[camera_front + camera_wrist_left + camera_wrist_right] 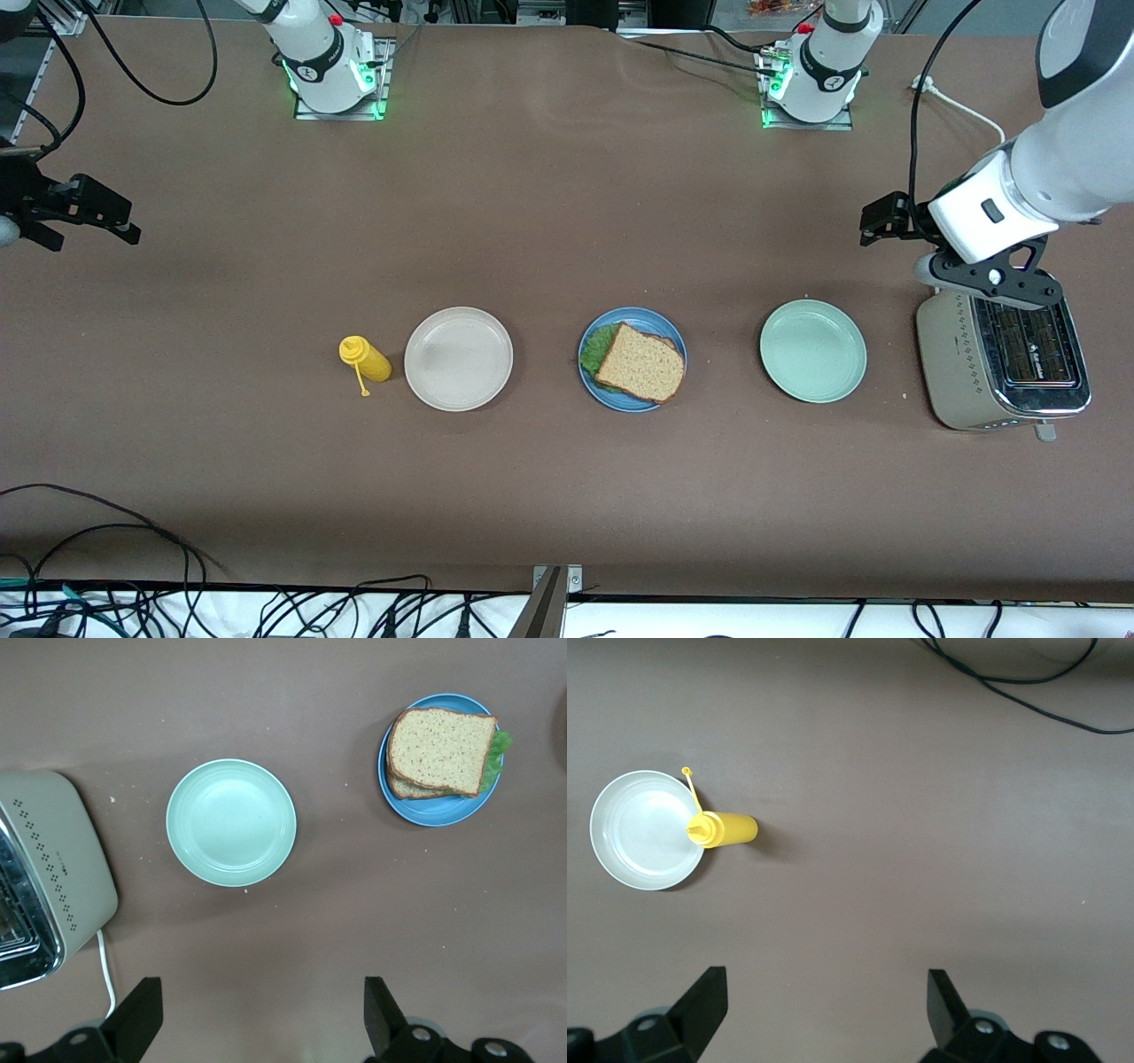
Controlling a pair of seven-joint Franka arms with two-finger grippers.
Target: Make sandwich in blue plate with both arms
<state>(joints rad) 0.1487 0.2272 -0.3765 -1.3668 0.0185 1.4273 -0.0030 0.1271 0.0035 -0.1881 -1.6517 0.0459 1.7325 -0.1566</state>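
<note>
Right now you have both arms drawn back to the ends of the table, each with nothing in its grip. Your left gripper [886, 221] hangs over the table beside the toaster [1005, 363] at the left arm's end, with the white forearm angling down from the upper corner of the front view; its wrist view shows its black fingers [142, 1014] spread wide with only bare table between them. Your right gripper [75, 213] is at the right arm's end, over bare table at the very edge of the front view, so you see little more than its black body there, and most of that arm is cut off; its own fingers [704, 1001] also stand wide apart. The sandwich [640, 361] sits on the blue plate [660, 321] in the middle of the row, with the pale green plate [812, 350] toward the left arm's end and the beige plate [458, 358] toward the right arm's end. From the front you see one top slice with green lettuce [592, 350] poking out at the edge nearest the beige plate; the left wrist view adds what that view does not give, a second slice [409, 788] peeking out under the top one. The yellow squeeze bottle [365, 359] stands just beside the beige plate; in the right wrist view its tip overlaps the plate's rim, so you cannot tell whether they touch. Only part of the toaster shows in the left wrist view.
</note>
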